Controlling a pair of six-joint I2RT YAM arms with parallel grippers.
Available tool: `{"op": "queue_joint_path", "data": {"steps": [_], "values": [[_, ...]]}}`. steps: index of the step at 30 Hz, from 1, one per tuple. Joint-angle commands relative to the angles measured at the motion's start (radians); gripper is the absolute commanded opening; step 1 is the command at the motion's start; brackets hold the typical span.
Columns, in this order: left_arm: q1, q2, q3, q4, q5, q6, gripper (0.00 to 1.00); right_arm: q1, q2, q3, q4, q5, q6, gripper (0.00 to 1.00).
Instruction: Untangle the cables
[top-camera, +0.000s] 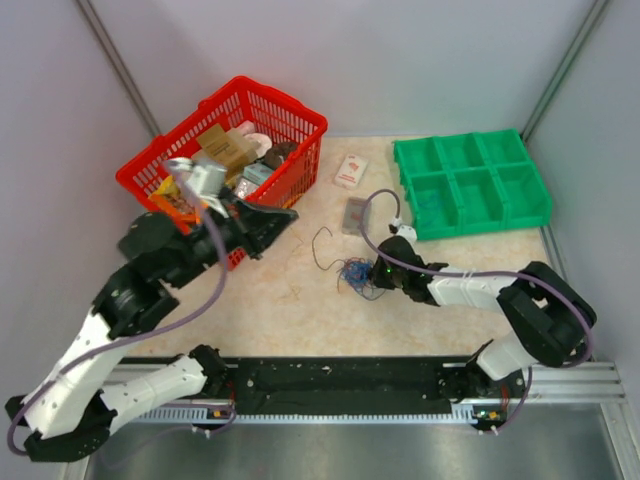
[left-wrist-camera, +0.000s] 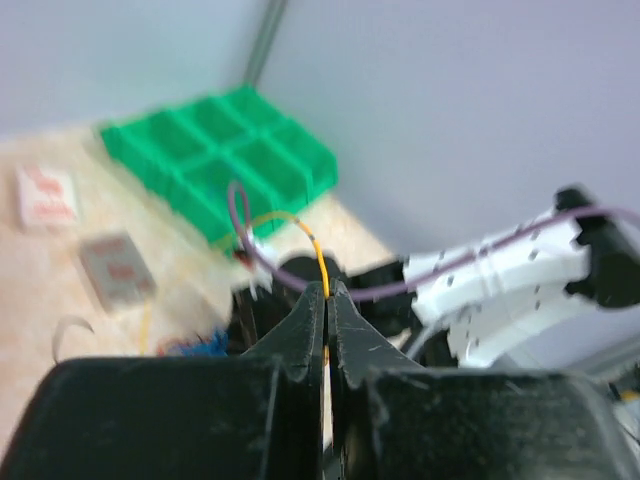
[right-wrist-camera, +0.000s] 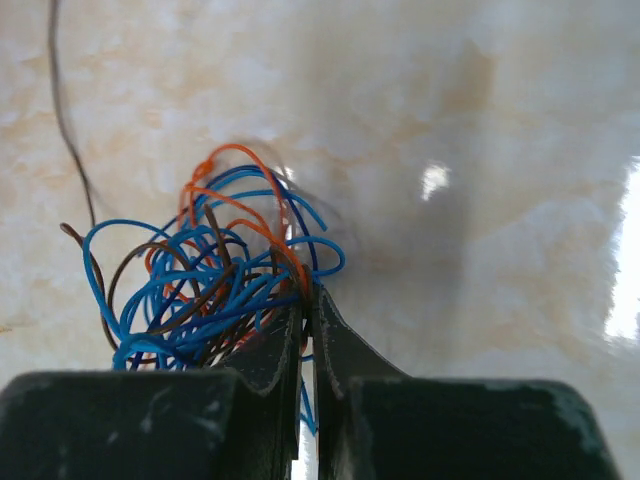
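The cables (top-camera: 352, 274) lie as a small blue, orange and dark tangle in the middle of the table. My right gripper (top-camera: 373, 272) sits low at the tangle's right side. In the right wrist view that gripper (right-wrist-camera: 308, 292) is shut on strands at the right edge of the tangle (right-wrist-camera: 200, 290). My left gripper (top-camera: 289, 214) hangs raised to the left, by the basket. In the left wrist view it (left-wrist-camera: 327, 291) is shut on one thin orange-yellow cable (left-wrist-camera: 319, 255), which arches down toward the tangle (left-wrist-camera: 196, 345). A loose dark wire (top-camera: 320, 246) curls just left of the tangle.
A red basket (top-camera: 297, 108) full of items stands at the back left, close to the left arm. A green compartment tray (top-camera: 470, 185) stands at the back right. A small white box (top-camera: 350, 172) and a grey packet (top-camera: 356, 214) lie between them.
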Motion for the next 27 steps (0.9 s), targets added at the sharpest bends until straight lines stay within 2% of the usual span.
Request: {"op": "queue_joint_path", "data": {"steps": [1, 3, 6, 7, 9, 10, 13, 16, 19, 23, 25, 27], "values": [[-0.003, -0.042, 0.163, -0.034, -0.113, 0.127, 0.0, -0.029, -0.087, -0.055, -0.082, 0.086, -0.008, 0.0], [-0.003, -0.025, 0.2, -0.04, -0.112, 0.107, 0.0, -0.031, -0.14, -0.06, -0.09, 0.049, -0.087, 0.0], [-0.003, 0.009, 0.22, -0.045, -0.107, 0.081, 0.0, -0.029, -0.225, -0.054, -0.173, 0.083, -0.166, 0.01], [-0.003, 0.016, 0.219, -0.045, -0.111, 0.066, 0.0, -0.029, -0.246, -0.04, -0.196, 0.081, -0.208, 0.05], [-0.003, 0.029, 0.202, -0.04, -0.159, 0.04, 0.0, -0.029, -0.269, 0.011, -0.286, 0.032, -0.293, 0.27], [-0.002, 0.036, 0.194, -0.037, -0.167, 0.024, 0.0, -0.031, -0.28, 0.034, -0.315, 0.008, -0.33, 0.44], [-0.002, 0.062, 0.176, -0.036, -0.171, -0.019, 0.0, -0.029, -0.344, 0.084, -0.404, -0.023, -0.399, 0.67], [-0.002, 0.084, 0.168, -0.059, -0.19, -0.072, 0.0, -0.029, -0.444, 0.135, -0.461, -0.035, -0.436, 0.73], [-0.003, 0.104, 0.162, -0.089, -0.176, -0.106, 0.0, -0.031, -0.519, 0.208, -0.49, -0.092, -0.46, 0.75], [0.0, 0.131, 0.156, -0.149, -0.135, -0.131, 0.0, -0.031, -0.572, 0.325, -0.429, -0.407, -0.609, 0.76], [0.0, 0.132, 0.142, -0.161, -0.127, -0.145, 0.0, -0.031, -0.569, 0.357, -0.374, -0.497, -0.664, 0.84], [0.0, 0.128, 0.121, -0.151, -0.054, -0.139, 0.0, -0.031, -0.55, 0.383, -0.328, -0.586, -0.712, 0.87]]}}
